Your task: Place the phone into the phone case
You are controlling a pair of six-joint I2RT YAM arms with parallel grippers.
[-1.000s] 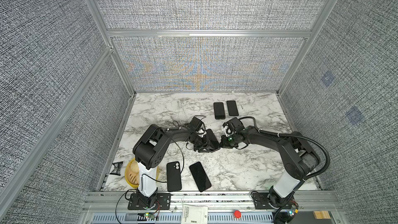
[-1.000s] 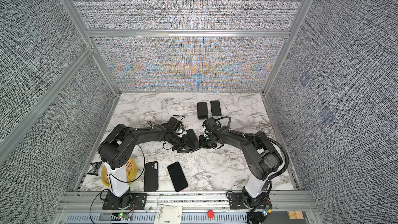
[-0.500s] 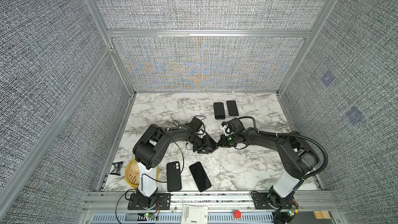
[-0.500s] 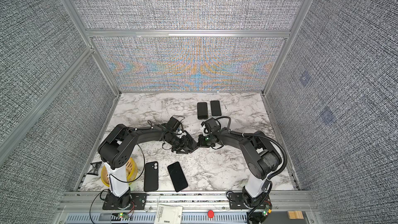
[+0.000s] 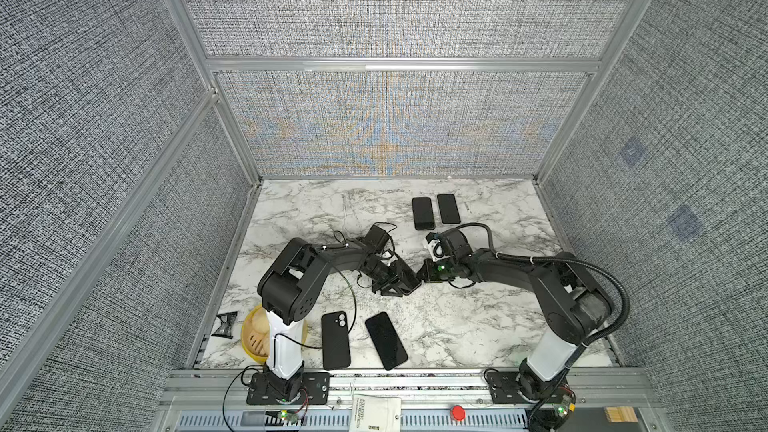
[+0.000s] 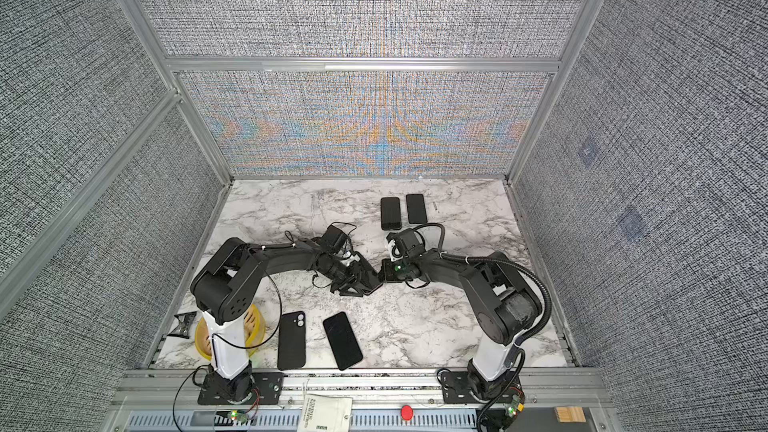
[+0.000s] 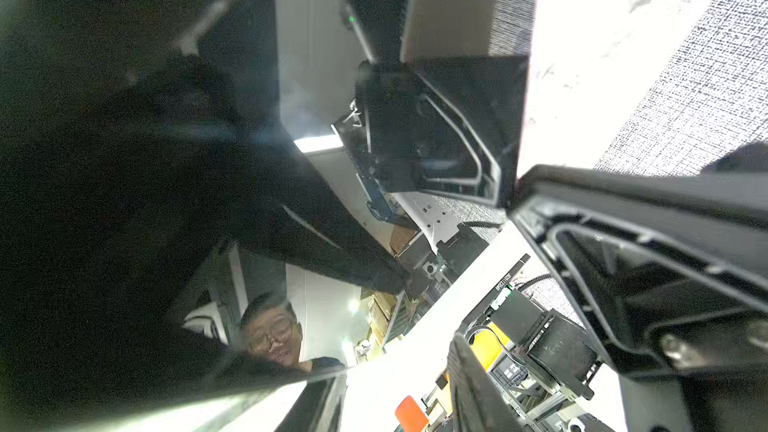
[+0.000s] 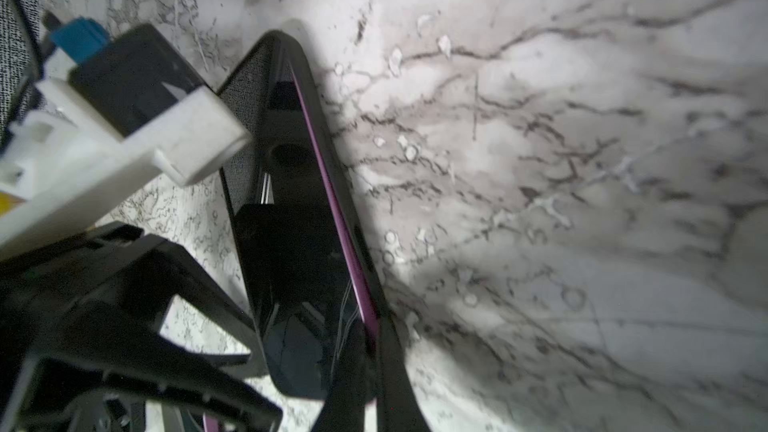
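Barely anything's moved in the last second. The right claw [image 5: 424, 277] has just nudged a touch closer to the left claw [image 5: 397, 282], so they're nose to nose mid-surface in both top views.

Left claw is clamped across the matte black phone case [image 8: 353, 222], holding it tilted over the white marble-look surface [image 5: 478, 317]. Can't tell whether its low end touches down. The glossy black-screened phone [image 8: 291, 263] is lying in that case, screen out. Right claw is closed on the case's rim, pinching it, tip parked at the end of the case.

So we're at the seating step, I reckon. The right wrist view shows a thin purple strip along one long side, between the glass and the case rim. To me that reads as that side not being fully snapped in, though it could just be trim.

Next move probably wants the right claw off the rim and used as a poker. It should press along that purple side until the rim lips over, with the left one stopping the case twisting. Glass looks slippery, so push square, not at an angle. The flat black phone near the front [image 5: 385, 340] and its camera-up neighbour [image 5: 336, 339] aren't involved.
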